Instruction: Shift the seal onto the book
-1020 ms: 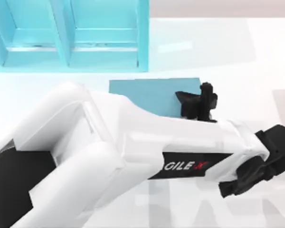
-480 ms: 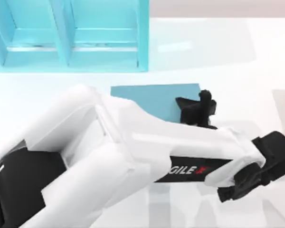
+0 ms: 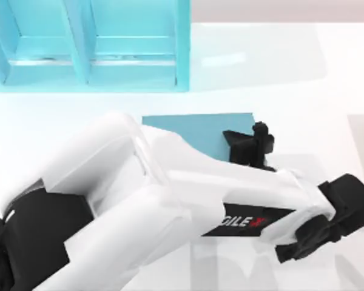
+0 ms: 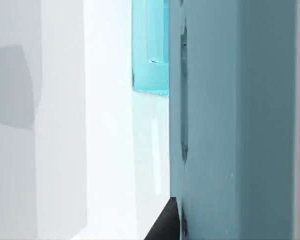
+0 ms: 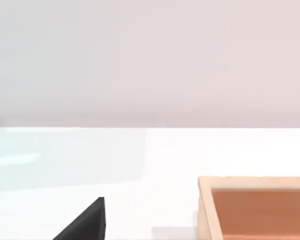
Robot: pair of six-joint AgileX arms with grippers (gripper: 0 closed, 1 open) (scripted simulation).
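Reaching across the table [image 3: 327,91] from the near left, the left arm [image 3: 139,200] lies over the middle of the top view, its white links covering the near part of the book [image 3: 194,128]. The left gripper [image 3: 250,144] sits at the book's right end, a black shape against the teal cover; its jaws are closed on the book. The seal cannot be made out, so its place stays unknown.

The book is held by the left gripper over the table's middle, its long side running left to right, with only its far strip and right portion visible past the arm. In the left wrist view the teal cover [image 4: 230,125] stands very close to the camera, with the white table and a piece of the light-blue shelf [image 4: 150,50] beyond it.

That light-blue shelf [image 3: 91,45] stands at the far left of the table, well apart from the book, its compartments open toward the camera.

A black wrist part of the left arm shows at the near right edge. The right wrist view looks over the white table toward a tan wooden box [image 5: 255,207]; a black tip of the right gripper [image 5: 87,222] shows, its jaw state not readable.
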